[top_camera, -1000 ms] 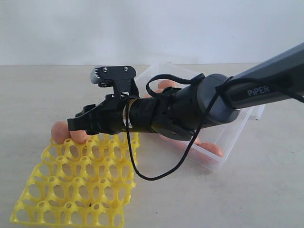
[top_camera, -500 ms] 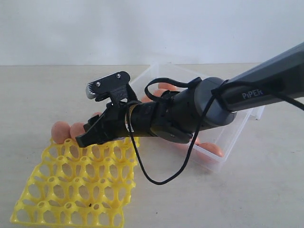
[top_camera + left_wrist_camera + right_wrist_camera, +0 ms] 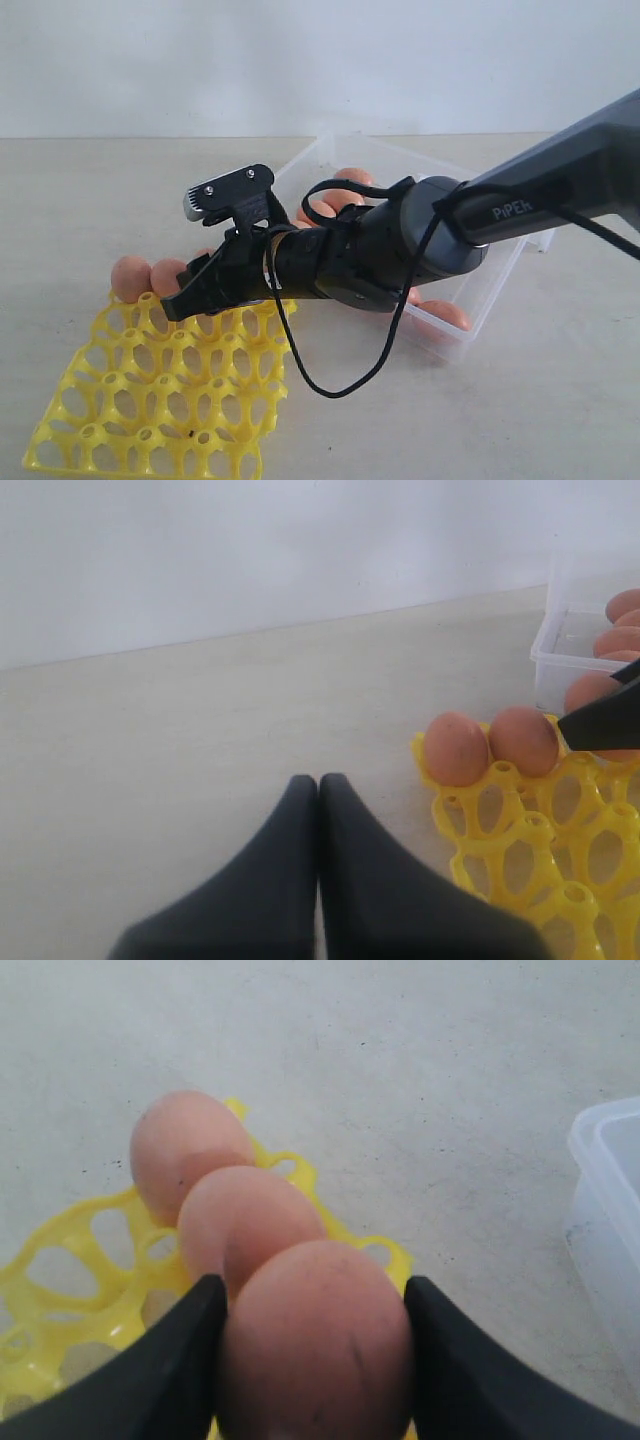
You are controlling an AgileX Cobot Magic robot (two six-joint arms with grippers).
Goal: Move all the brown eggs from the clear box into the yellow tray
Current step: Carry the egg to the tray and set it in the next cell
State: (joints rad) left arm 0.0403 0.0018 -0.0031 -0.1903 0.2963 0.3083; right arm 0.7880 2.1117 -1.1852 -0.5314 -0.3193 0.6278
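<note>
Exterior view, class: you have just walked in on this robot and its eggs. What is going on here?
The right gripper grips a brown egg between its fingers at the edge row of the yellow tray, in line with two eggs already seated there. Whether it has touched down cannot be told. More eggs lie in the clear box, so the move is unfinished. The left gripper is shut and empty above the table.
</note>
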